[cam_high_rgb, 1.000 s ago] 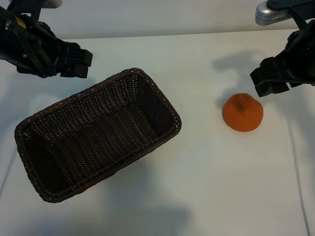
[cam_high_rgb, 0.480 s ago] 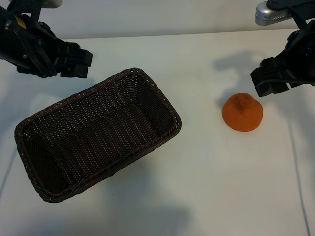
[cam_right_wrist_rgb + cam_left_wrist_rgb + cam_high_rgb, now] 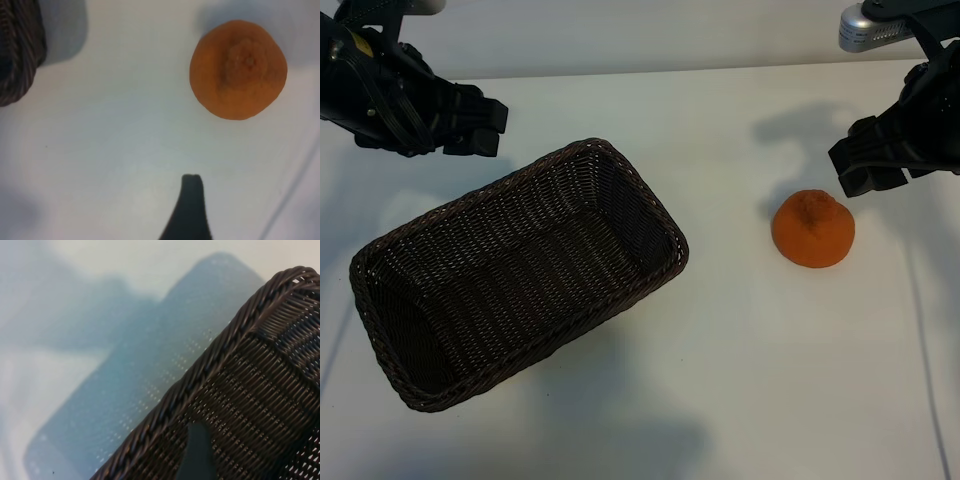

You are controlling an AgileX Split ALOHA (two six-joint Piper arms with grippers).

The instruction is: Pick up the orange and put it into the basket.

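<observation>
The orange [image 3: 813, 229] sits alone on the white table at the right, puckered stem end up; the right wrist view shows it too [image 3: 238, 69]. My right gripper [image 3: 843, 168] hovers just behind and to the right of it, open and empty, with one dark fingertip [image 3: 191, 186] in its wrist view. The dark brown wicker basket [image 3: 620, 165] lies diagonally at centre-left and has nothing in it. My left gripper [image 3: 488, 130] hangs open behind the basket's far left side. One of its fingers [image 3: 198, 452] shows over the braided rim [image 3: 210, 365].
White table surface lies between the basket and the orange and along the front edge. A corner of the basket [image 3: 17, 50] shows in the right wrist view. A thin line [image 3: 920, 330] runs down the table at the right.
</observation>
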